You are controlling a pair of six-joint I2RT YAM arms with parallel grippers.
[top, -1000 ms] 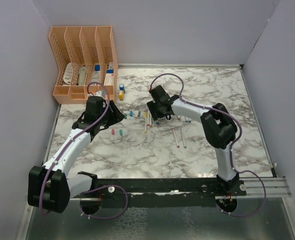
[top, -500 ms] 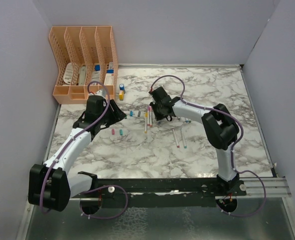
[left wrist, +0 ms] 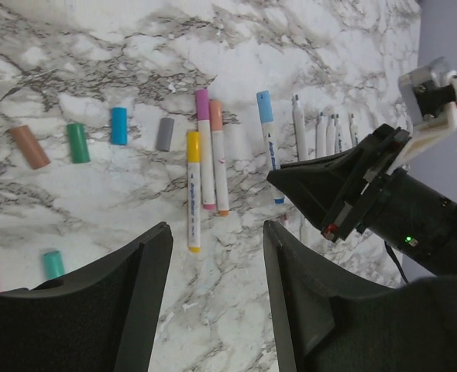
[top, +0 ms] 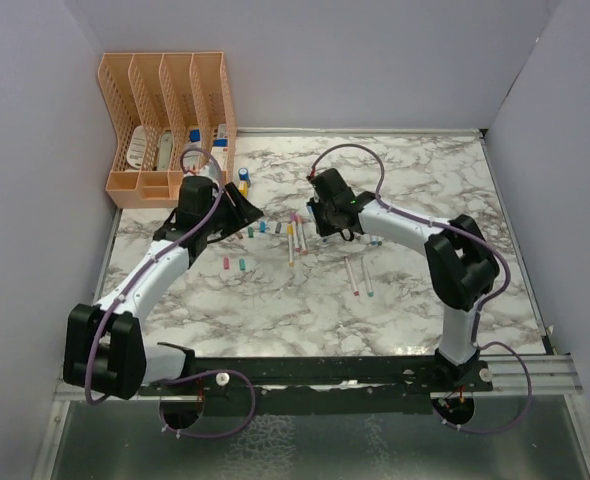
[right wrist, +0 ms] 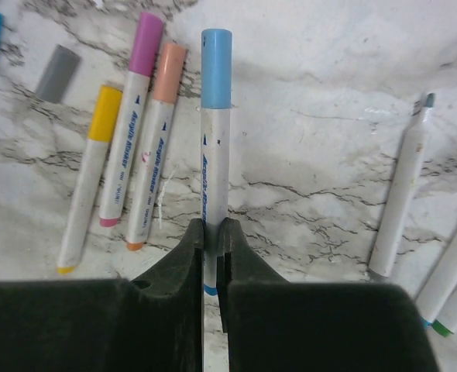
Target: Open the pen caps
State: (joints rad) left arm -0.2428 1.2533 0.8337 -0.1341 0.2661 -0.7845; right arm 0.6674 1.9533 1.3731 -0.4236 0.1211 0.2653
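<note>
Several capped pens lie side by side mid-table: yellow (left wrist: 193,186), pink (left wrist: 205,147) and orange (left wrist: 218,155). My right gripper (right wrist: 211,226) is shut on the white barrel of the blue-capped pen (right wrist: 213,170), whose blue cap (right wrist: 216,68) is still on at the far end. My left gripper (left wrist: 213,256) hangs open over bare marble just short of the pens, holding nothing. Loose pen caps lie to its left: brown (left wrist: 29,146), green (left wrist: 77,142), blue (left wrist: 118,125), grey (left wrist: 165,133), teal (left wrist: 53,263). From above, both grippers flank the pens (top: 295,235).
Uncapped white barrels (right wrist: 403,194) lie right of the held pen, with more (top: 360,275) nearer the front. An orange file organiser (top: 165,125) stands at the back left, a small blue-and-yellow bottle (top: 243,180) beside it. Walls enclose the table on three sides.
My right gripper has closed on the blue-capped pen's barrel after shifting slightly right. My left arm has swung forward and right, toward the row of pens, still open.
</note>
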